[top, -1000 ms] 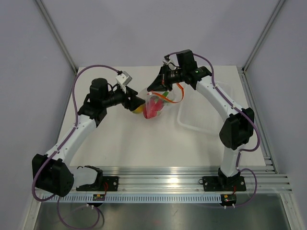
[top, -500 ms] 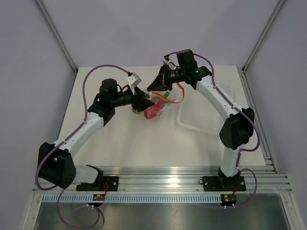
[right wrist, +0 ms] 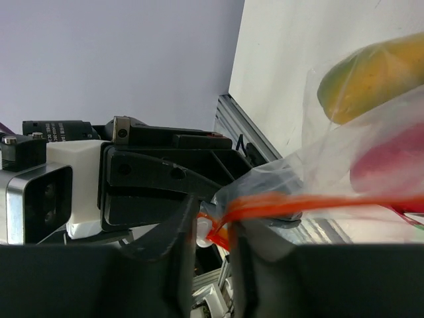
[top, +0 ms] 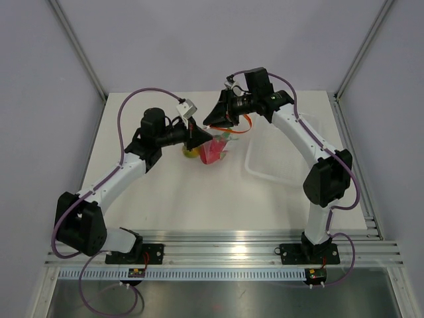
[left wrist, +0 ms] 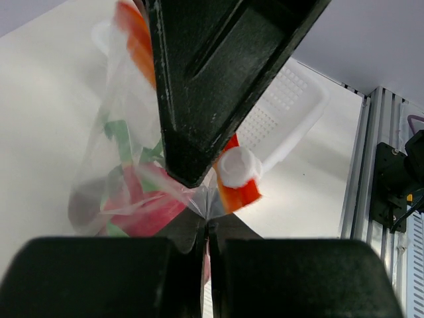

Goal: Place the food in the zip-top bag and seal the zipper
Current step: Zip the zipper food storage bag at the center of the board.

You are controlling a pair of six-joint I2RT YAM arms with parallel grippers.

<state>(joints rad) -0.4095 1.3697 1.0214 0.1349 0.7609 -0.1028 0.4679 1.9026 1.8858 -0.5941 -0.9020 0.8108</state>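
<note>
The zip-top bag (top: 213, 150) is bunched up just left of the clear tray (top: 285, 158), with the pink-red fruit (left wrist: 142, 211) inside (green leaves show through the film). The left gripper (left wrist: 205, 225) is clamped on the bag's film. The right gripper (right wrist: 213, 224) straddles the zipper (right wrist: 285, 201), fingers slightly apart; whether they grip it is unclear. The yellow fruit (top: 191, 153) lies farther left of the tray.

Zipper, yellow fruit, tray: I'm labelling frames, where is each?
zipper (right wrist: 278, 202), right wrist view, middle of the orange-red strip
yellow fruit (right wrist: 372, 76), right wrist view, its rounded side
tray (left wrist: 289, 109), left wrist view, bare perforated floor
</note>
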